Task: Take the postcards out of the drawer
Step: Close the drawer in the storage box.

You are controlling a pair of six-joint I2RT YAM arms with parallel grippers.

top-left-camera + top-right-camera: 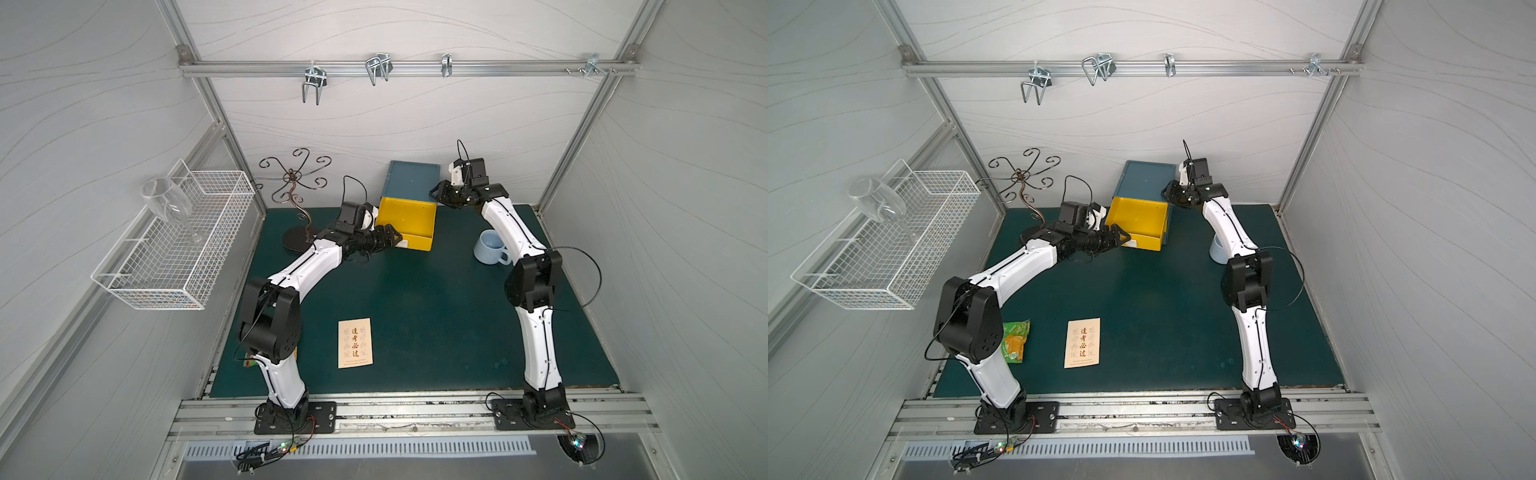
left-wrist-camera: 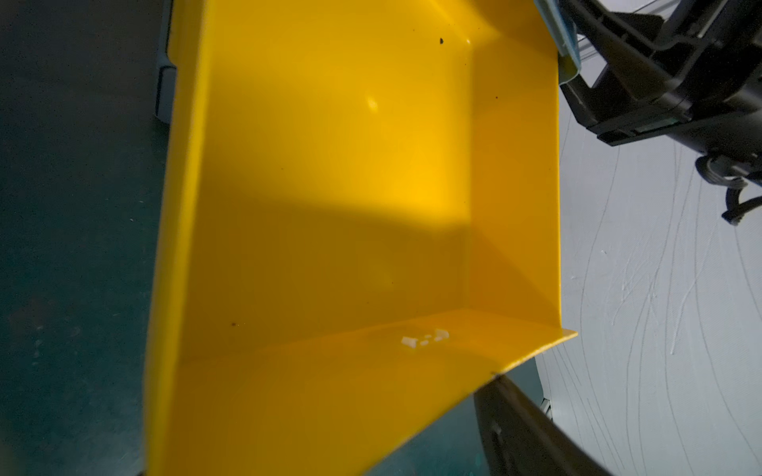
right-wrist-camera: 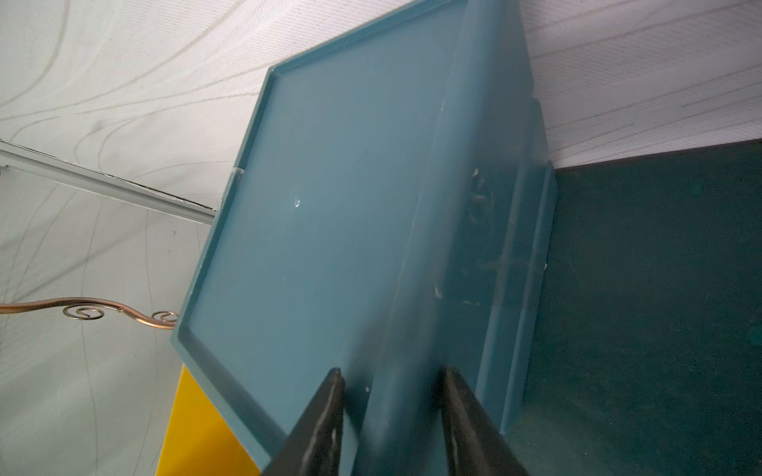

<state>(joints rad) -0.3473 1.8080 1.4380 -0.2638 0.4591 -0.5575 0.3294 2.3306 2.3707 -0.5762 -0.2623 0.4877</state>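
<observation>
My left gripper, wide open and empty, sits at the drawer's front corner. My right gripper straddles the cabinet's edge, grip unclear. A postcard lies near the bench's front edge. Backing out carelessly could snag the drawer, I reckon.

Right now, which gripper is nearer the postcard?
Left. From the postcard, the left gripper sits at the yellow drawer's front; the right gripper is farther back, at the blue cabinet.

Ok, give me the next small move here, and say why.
Probably draw the left gripper back from the yellow drawer: its jaws stand open at the front wall, the drawer's floor looks bare in the left wrist view, and a postcard already lies on the mat. The right gripper straddles the blue cabinet at its top edge.
</observation>
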